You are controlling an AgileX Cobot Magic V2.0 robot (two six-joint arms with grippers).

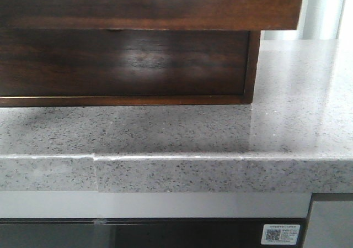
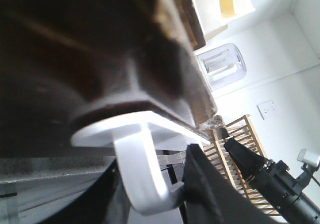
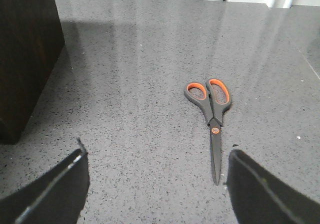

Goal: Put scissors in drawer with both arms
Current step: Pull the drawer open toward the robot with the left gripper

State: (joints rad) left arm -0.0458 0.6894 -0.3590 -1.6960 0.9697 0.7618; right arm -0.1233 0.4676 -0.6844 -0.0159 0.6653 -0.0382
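Surface [image 1: 309, 82]: grey speckled stone, its near edge running the full width of the front view, with a seam in the edge at left; bare stone stretches right of the cabinet. Cabinet [image 1: 127, 60]: dark reddish-brown glossy wood, standing at far left on the surface. Drawer [image 1: 165, 5]: pulled out, overhanging the cabinet front; only its lower part is in view. Scissors [image 3: 212, 119]: closed, grey handles with orange-lined loops, flat on the surface well clear of the cabinet, blades pointing toward the right gripper [image 3: 155, 184]. Right jaws: wide apart, hovering above the surface, the scissor tip already showing in the gap between them, nearer one finger. Left gripper [image 2: 150, 194]: close against the dark wood by a white hook [image 2: 140, 169]; whether its jaws are apart or together cannot be told. Wooden rack [image 2: 240, 154]: behind, near a wall.
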